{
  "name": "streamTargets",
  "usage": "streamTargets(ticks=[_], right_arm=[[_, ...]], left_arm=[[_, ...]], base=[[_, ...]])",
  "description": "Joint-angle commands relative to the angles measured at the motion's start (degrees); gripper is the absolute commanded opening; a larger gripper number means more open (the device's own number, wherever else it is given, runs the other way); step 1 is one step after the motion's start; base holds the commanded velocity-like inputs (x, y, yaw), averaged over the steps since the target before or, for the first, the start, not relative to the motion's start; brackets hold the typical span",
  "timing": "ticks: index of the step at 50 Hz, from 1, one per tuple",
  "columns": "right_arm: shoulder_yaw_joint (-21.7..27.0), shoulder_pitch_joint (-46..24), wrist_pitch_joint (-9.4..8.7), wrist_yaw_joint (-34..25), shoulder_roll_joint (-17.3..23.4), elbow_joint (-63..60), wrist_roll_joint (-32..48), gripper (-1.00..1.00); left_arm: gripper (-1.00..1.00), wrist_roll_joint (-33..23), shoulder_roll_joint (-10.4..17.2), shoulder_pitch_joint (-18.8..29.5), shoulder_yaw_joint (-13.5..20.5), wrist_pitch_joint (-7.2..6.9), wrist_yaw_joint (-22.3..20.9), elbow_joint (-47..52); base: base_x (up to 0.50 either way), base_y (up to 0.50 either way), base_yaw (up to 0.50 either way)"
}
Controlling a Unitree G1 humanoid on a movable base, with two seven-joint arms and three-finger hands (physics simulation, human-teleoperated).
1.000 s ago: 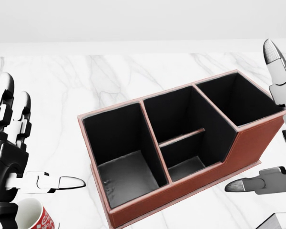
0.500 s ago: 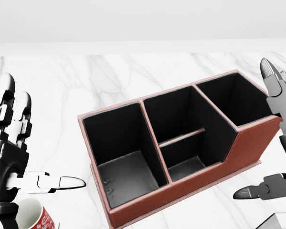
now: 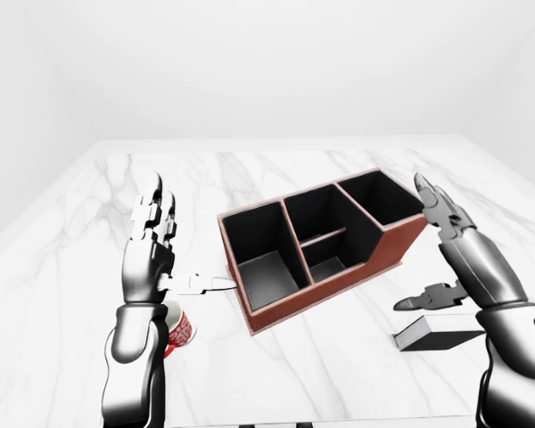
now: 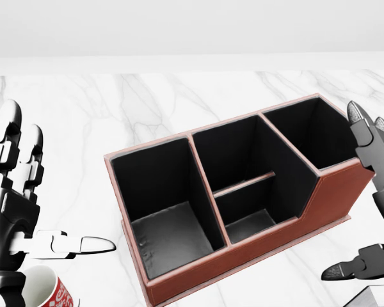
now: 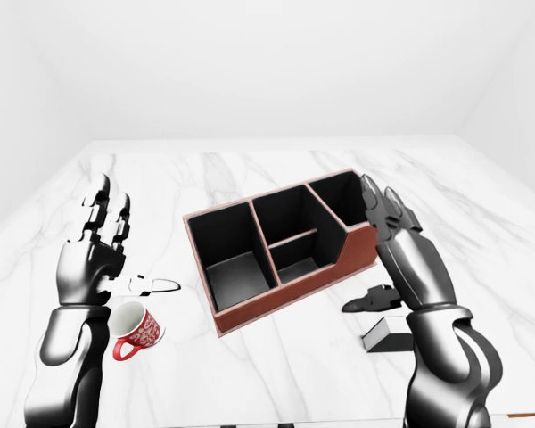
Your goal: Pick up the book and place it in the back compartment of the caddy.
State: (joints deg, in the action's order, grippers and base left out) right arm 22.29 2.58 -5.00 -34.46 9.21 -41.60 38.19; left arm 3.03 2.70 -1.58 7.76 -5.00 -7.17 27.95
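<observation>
Your right hand hangs spread, thumb out, high up and well short of the book, which lies flat on the bench right of the caddy. Reach forward and down, fingers over its far edge, thumb under the near one, then squeeze. Left hand is splayed too, near the mug; keep it clear.
</observation>
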Motion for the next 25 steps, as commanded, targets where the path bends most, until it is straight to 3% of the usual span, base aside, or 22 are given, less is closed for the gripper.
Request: streamTargets(ticks=[1, 25], right_arm=[[1.0, 0.8, 0.00, -1.4, -0.1, 0.4, 1.7, 1.00], [1.7, 2.5, 0.00, -1.9, -0.4, 3.2, 4.5, 1.00]], left_arm=[[1.00, -0.1, 0.0, -0.1, -0.1, 0.00, 0.0, -0.2], [1.00, -0.2, 0.0, 0.1, -0.2, 0.00, 0.0, -0.6]], base=[[0.00, 0.00, 0.00], [0.00, 0.00, 0.00]])
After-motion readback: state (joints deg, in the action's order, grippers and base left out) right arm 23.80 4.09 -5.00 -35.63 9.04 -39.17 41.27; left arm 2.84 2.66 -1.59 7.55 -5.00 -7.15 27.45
